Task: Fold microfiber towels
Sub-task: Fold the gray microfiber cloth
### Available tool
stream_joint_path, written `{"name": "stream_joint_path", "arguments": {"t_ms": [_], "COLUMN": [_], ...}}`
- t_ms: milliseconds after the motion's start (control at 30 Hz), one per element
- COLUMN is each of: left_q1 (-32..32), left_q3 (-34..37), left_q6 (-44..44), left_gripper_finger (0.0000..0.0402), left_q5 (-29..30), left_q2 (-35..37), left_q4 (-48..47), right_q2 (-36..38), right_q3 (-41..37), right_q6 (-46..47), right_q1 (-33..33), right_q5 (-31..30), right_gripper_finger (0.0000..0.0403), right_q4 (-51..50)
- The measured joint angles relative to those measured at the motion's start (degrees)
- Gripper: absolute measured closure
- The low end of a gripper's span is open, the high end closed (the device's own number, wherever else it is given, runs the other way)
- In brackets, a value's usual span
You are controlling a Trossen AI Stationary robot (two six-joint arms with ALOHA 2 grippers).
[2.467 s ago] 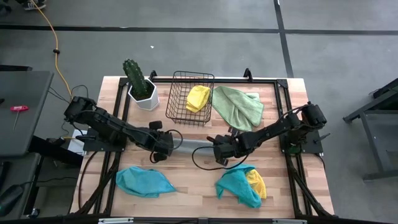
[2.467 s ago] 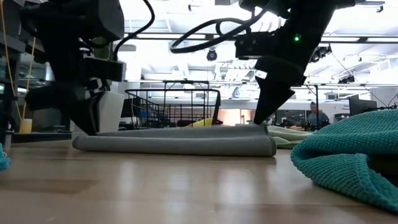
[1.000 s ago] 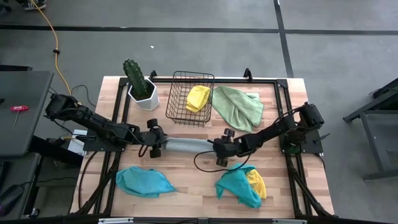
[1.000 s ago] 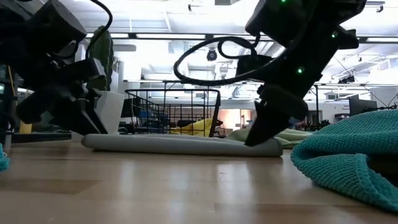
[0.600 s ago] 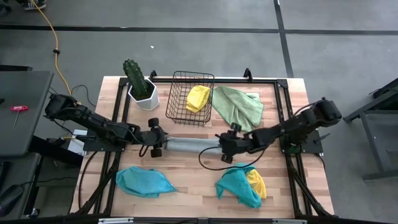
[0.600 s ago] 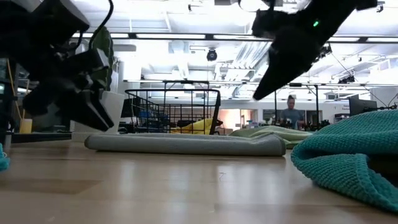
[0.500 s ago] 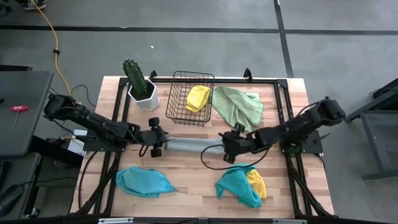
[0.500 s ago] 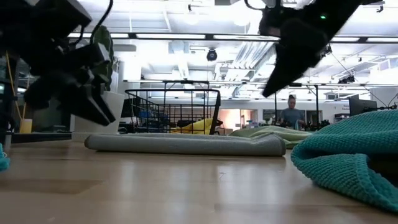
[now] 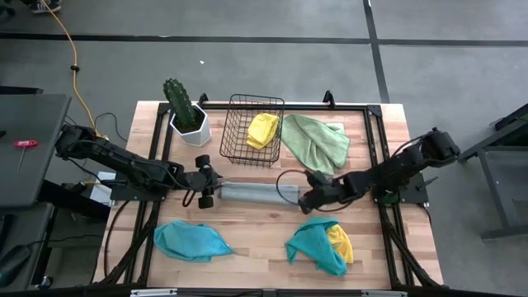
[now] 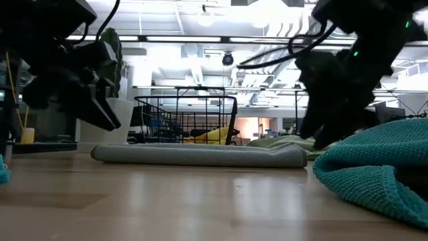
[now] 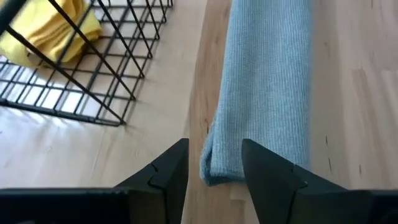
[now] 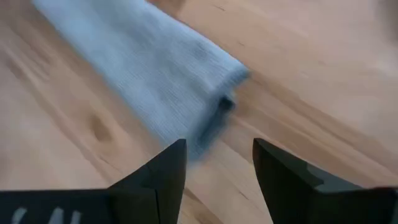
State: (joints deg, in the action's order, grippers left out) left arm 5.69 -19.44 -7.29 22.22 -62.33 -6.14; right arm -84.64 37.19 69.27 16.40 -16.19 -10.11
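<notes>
six towels: one grey towel (image 9: 252, 193) folded, between two grippers, left gripper (image 9: 207, 182) and right gripper (image 9: 311, 198), fingers apart.

Left tool (image 9: 206, 183) open, low, right tool (image 9: 307, 198) open, facing it

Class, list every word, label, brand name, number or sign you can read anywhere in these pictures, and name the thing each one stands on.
None can be read in any view.
The grey towel, the wire basket, the white cactus pot and the wooden table carry no visible print.
In the low view, the room behind the table shows only shapes too blurred to read as signs.
</notes>
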Motion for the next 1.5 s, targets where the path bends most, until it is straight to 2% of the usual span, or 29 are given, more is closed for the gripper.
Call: {"name": "stream_joint_path", "arguments": {"t_ms": [167, 233, 433, 733, 867, 933, 1033, 1100, 1167, 1333, 1500], "left_q1": [0.0, 0.0, 0.0, 0.0, 0.0, 0.0, -0.1, -0.1, 0.0, -0.1, 0.0], "left_q3": [0.0, 0.0, 0.0, 0.0, 0.0, -0.5, -1.7, -1.9, -2.1, -2.1, -2.1], "left_q6": [0.0, 0.0, 0.0, 0.0, -0.1, -1.0, -4.6, -5.7, -5.6, -5.6, -2.6], "left_gripper_finger": [0.0265, 0.0265, 0.0265, 0.0265, 0.0265, 0.0265, 0.0265, 0.0265, 0.0265, 0.0265, 0.0265], "left_q5": [0.0, 0.0, 0.3, 1.7, 2.7, 4.5, 7.2, 7.6, 7.2, 5.6, -0.1], "left_q2": [0.0, 0.0, 0.0, 0.0, 0.0, 0.0, 0.0, 0.0, 0.0, 0.0, 0.0], "left_q4": [-0.9, -1.0, -2.0, -3.9, -6.0, -10.3, -16.0, -16.3, -16.1, -13.7, -6.6], "right_q2": [0.0, -0.2, -4.4, -9.1, -9.2, -9.2, -9.2, -9.3, -8.9, -6.1, 0.4], "right_q3": [-7.5, -8.6, -8.3, -6.3, -6.3, -6.2, -6.2, -6.3, -6.3, -6.3, -6.6], "right_q6": [2.8, 2.9, 6.6, 8.0, 7.0, 5.5, 3.6, 0.3, -3.0, -5.1, -3.5], "right_q1": [-3.4, -4.2, -4.4, -4.4, -4.4, -4.5, -4.5, -4.7, -4.8, -5.0, -4.5], "right_q5": [1.0, 2.3, 5.2, 4.1, 2.5, 2.5, 1.6, 1.3, 1.4, 0.6, -2.1], "right_gripper_finger": [0.0226, 0.0226, 0.0226, 0.0226, 0.023, 0.0247, 0.0304, 0.0362, 0.039, 0.0398, 0.0401], "right_q4": [17.7, 21.6, 21.7, 25.5, 25.0, 24.1, 22.9, 22.4, 22.0, 15.3, 1.6]}}
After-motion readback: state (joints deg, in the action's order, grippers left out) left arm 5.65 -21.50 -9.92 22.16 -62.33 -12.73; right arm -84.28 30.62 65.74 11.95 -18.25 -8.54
